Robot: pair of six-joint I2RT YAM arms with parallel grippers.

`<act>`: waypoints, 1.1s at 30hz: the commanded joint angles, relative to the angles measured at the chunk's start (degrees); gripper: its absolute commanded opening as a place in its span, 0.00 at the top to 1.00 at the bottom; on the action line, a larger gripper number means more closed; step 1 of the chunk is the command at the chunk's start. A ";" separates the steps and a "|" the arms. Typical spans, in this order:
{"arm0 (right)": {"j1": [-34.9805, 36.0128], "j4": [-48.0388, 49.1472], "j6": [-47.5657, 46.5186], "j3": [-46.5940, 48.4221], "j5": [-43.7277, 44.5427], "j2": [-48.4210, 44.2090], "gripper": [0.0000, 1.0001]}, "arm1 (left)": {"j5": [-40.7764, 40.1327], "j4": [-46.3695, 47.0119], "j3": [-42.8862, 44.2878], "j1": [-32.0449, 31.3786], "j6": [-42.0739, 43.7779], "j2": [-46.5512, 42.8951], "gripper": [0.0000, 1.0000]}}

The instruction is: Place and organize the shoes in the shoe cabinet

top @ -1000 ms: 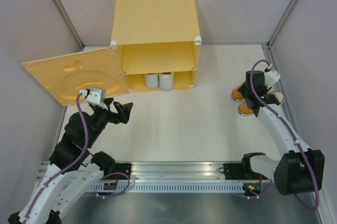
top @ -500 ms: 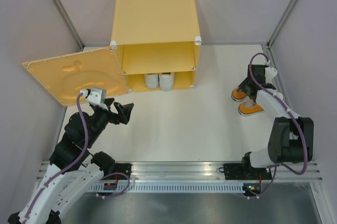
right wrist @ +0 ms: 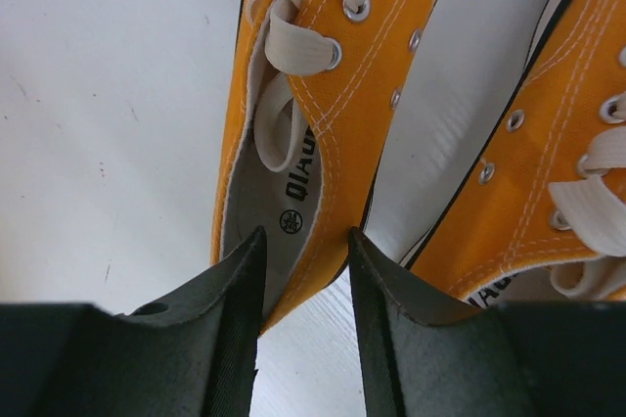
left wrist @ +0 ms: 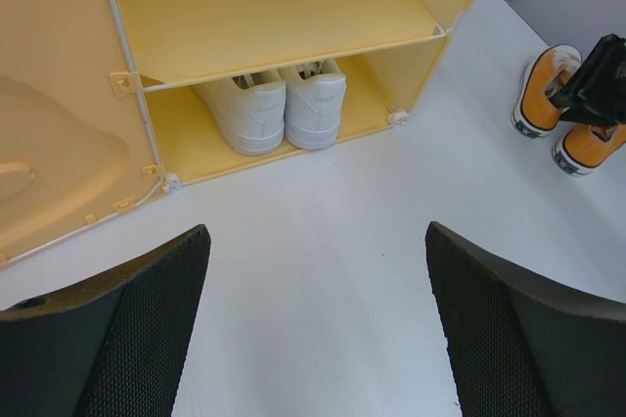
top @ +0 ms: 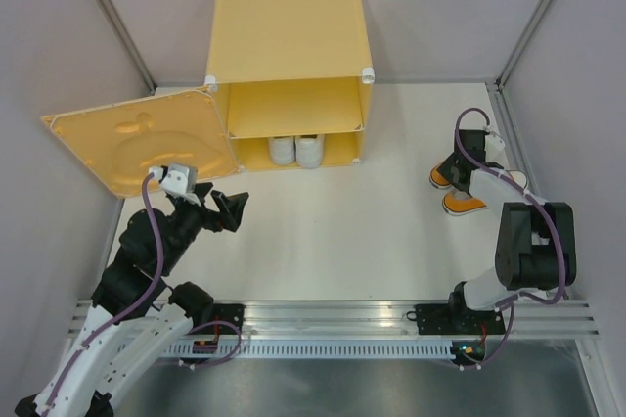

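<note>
The large yellow-orange plastic-panel shoe cabinet (top: 289, 30) stands at 12 o'clock on the pale desk (top: 342, 231), its apple-embossed door (top: 108, 138) swung open toward 9 o'clock. The pair of all-white lace-up sneakers (left wrist: 249, 114) already sits side by side in the lower compartment, under the inner shelf (left wrist: 274, 25). The pair of orange canvas sneakers with white soles (top: 465, 204) lies on the desk at 3 o'clock, well apart from the cabinet.

The step in hand looks like picking up the first orange sneaker (right wrist: 333, 143). The right gripper (right wrist: 305, 241) stands partway closed astride its heel collar, one finger inside on the insole, the other outside beside the second orange sneaker (right wrist: 548, 172). Whether it already pinches the canvas I cannot tell. The left gripper (left wrist: 315, 236) hovers at 8 o'clock, spread wide and empty, facing the cabinet.

Next, I judge, the grip must be firm before lifting. Then comes a carry toward 11 o'clock and a level entry into a compartment, clear of the white pair.
</note>
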 commanded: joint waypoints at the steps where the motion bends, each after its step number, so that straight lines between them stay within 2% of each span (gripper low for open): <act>1: -0.04 3.58 1.15 -1.51 -2.74 2.42 0.57 | 0.65 2.19 0.04 -0.23 1.31 -0.68 0.07; 3: -0.04 4.37 1.23 -1.60 -4.05 3.30 0.61 | 0.47 2.19 0.04 -0.23 1.31 -0.68 0.07; 6: -0.04 4.28 0.97 -1.60 -6.07 3.66 0.75 | -0.05 2.19 0.04 -0.23 1.31 -0.33 0.07; 7: -0.04 4.11 0.80 -1.69 -6.51 2.53 0.83 | -0.06 2.19 -0.04 -0.23 1.31 -0.16 0.07; 13: 0.13 1.47 -2.89 -1.43 -10.38 -8.70 0.99 | -1.28 2.19 0.04 -0.23 1.40 0.11 0.07; 23: 0.13 -14.33 -8.17 3.58 -16.09 -28.06 0.99 | -3.48 2.10 -0.04 -0.23 1.49 -1.39 0.07; 29: 0.22 -21.11 -8.70 1.31 -22.33 -38.78 1.00 | -3.83 2.02 -0.04 -0.23 1.58 -1.65 0.07; 33: 0.22 -24.89 -10.19 -0.11 -31.71 -44.14 0.99 | -3.75 2.10 -0.04 -0.14 1.58 -1.47 0.07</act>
